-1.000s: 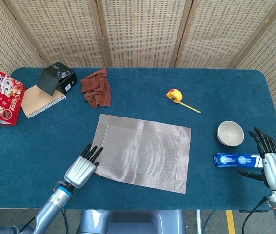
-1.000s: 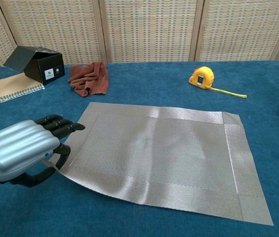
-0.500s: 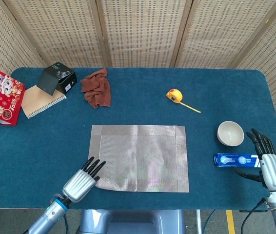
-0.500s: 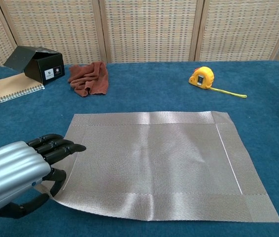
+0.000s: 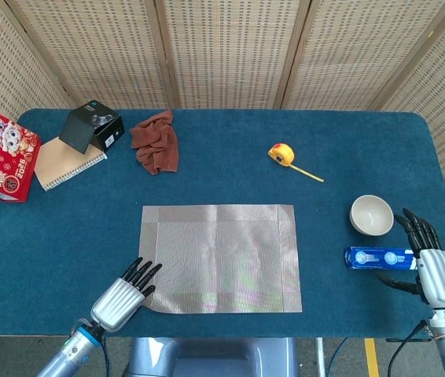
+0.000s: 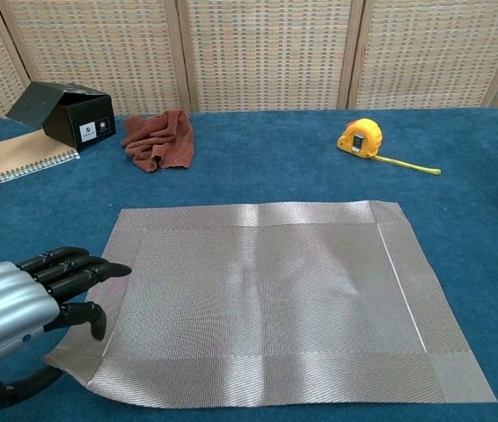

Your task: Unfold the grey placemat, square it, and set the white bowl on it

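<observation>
My left hand [image 6: 16,303] pinches the placemat [image 5: 221,258] corner; a jerky release risks skewing it. Right hand [image 5: 435,271] open beside the bowl [image 5: 371,214].

- Red calendar [image 5: 2,155] at far-left edge of blue table [image 5: 348,141].
- Spiral notebook [image 5: 65,163] beside it, black box [image 5: 91,126] resting on it.
- Rust-brown cloth [image 5: 156,141], crumpled.
- Yellow tape measure [image 5: 282,153], tape partly out.
- Blue tube box [image 5: 380,258], right side.

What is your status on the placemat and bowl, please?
Left robot hand at placemat near corner, grip unclear. Right robot hand open beside bowl. Placemat flat, squared. Bowl not yet on it. Path clear.
</observation>
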Controlling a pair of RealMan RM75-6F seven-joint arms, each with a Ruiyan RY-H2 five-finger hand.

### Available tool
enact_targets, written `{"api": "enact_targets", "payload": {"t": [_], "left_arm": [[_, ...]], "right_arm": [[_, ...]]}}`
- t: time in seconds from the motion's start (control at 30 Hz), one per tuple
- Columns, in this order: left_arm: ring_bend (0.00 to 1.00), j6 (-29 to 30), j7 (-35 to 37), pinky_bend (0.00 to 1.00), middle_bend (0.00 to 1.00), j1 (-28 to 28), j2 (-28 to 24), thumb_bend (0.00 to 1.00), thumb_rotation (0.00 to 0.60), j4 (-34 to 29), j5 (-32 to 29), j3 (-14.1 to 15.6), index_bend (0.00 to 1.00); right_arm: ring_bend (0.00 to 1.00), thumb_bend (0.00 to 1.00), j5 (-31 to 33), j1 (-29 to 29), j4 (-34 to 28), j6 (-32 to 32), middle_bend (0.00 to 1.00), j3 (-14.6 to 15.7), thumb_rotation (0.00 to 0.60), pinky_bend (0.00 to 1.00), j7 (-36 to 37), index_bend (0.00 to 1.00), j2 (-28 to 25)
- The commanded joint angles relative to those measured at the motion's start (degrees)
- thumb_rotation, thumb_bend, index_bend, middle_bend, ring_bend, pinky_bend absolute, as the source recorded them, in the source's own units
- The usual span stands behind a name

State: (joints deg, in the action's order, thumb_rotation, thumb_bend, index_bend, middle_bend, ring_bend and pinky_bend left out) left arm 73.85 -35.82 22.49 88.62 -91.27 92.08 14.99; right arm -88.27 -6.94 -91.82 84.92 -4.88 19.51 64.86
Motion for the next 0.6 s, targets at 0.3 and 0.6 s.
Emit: {"api": "enact_targets", "payload": {"t": [0.3,0.6], "left_arm": [[0.00,2.90,5.47,0.00,0.00,-3.51,-2.52,0.34,0.600,0.47,3.26,0.61,0.17],[0.00,12.36,12.12,0.00,0.00,-7.63,-6.07,0.34,0.600,-0.74,6.49,-1.50,0.14]], "right_arm": [[0.00,0.08,-0.08,-0.16,0.46,-0.49,0.00,0.39,0.600,0.00,-1.07,0.11,0.52],[0.00,0.08,0.08,-0.59,0.87,-1.63,0.00,0.78,0.600,0.00,-3.28,0.12,0.98]]}}
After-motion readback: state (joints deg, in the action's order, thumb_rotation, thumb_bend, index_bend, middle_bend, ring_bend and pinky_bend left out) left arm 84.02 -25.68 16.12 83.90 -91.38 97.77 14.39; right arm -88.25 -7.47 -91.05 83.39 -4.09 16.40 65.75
